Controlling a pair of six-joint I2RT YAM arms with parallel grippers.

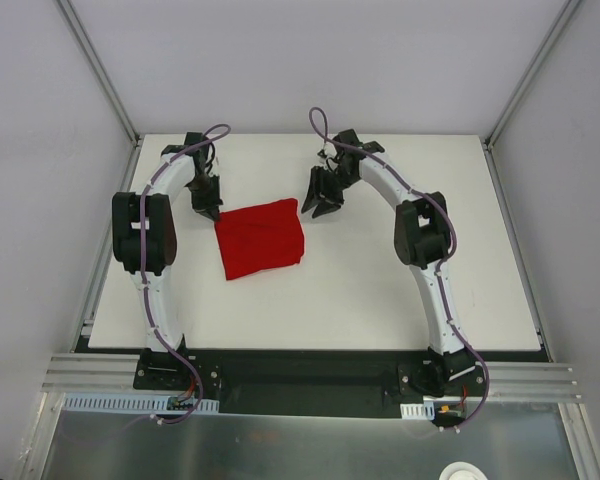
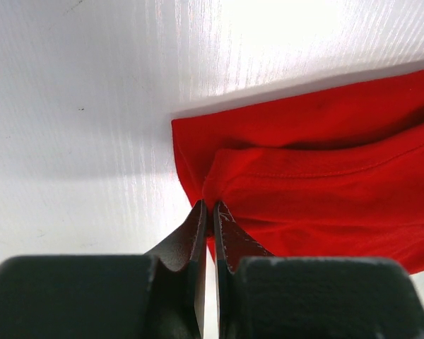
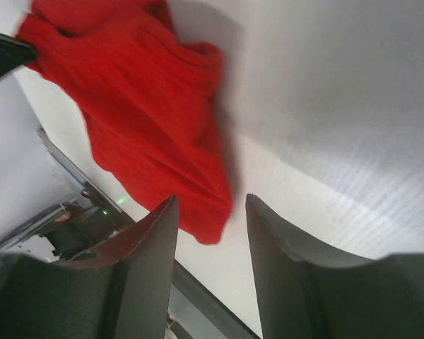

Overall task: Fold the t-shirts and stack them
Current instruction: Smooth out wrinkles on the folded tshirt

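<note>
plain bright red soft-fabric t-shirt [image 1: 262, 238] lies folded into a rough rectangle on the flat white table [image 1: 380, 290], a little left of centre, between the two arms and slightly skewed to the table edges. left gripper [image 2: 209, 206]: jaws closed, only a hairline slit between the black fingers, tips down at the t-shirt's far left corner, right against the folded edge. left wrist view shows stacked layers with a stitched hem just past the tips; cannot tell whether any cloth is actually pinched. right gripper [image 3: 210, 205]: jaws apart at a moderate width, nothing between them, the near edge of the t-shirt and bare table showing through the gap. in the top view it hangs just beside the t-shirt's far right corner, off the cloth. right wrist view is somewhat blurred; the t-shirt looks rumpled and uneven on that side, not a clean flat edge. both white arms arch inward over the table from their bases at the near edge, where a silver aluminium rail [image 1: 530, 378] runs across
</note>
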